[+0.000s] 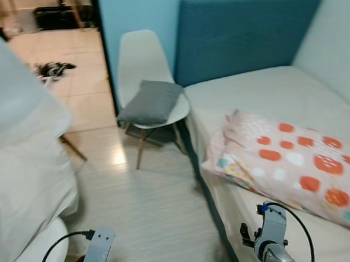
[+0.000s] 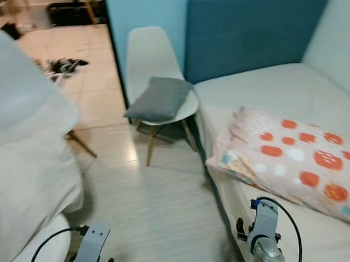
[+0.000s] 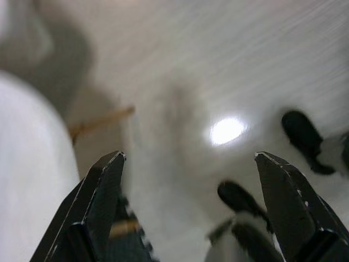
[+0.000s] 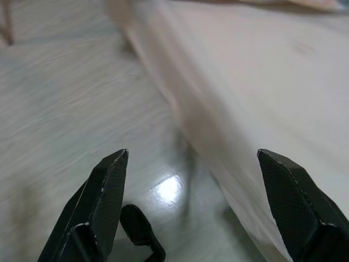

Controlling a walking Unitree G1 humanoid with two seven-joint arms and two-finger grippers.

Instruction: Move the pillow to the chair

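Left eye view shows the pink pillow patterned with orange and white dots (image 1: pixel 290 163) lying on the cream-sheeted bed (image 1: pixel 271 92), close to the bed's near edge and well apart from the white moulded plastic chair with wooden legs (image 1: pixel 145 59) that stands just beside the head of the bed, against the light blue wall (image 1: pixel 134 11). A grey cushion (image 1: pixel 151 101) already lies on that chair's seat. The pillow looks soft, plump and light, so it should sag and fold when lifted; a pinch on the near corner or along the near long edge, where the fabric bunches, seems the likeliest hold, and both claws on opposite edges would probably keep it from drooping. The right gripper (image 4: pixel 191 207) hangs low beside the bed's edge, its two black fingers spread wide with nothing between them; the left gripper (image 3: pixel 188 210) hangs over the floor, likewise wide open and empty. The sheet appears smooth, so the pillow should slide freely toward the edge. A pale wood-grain plank floor (image 1: pixel 147 206) runs between bed and chair, a teal upholstered headboard (image 1: pixel 244 35) backs the bed, and an open doorway shows a tiled room with dark clutter (image 1: pixel 54 69) on its floor. A blurred white shape (image 1: pixel 21 158) sits at the robot's left.
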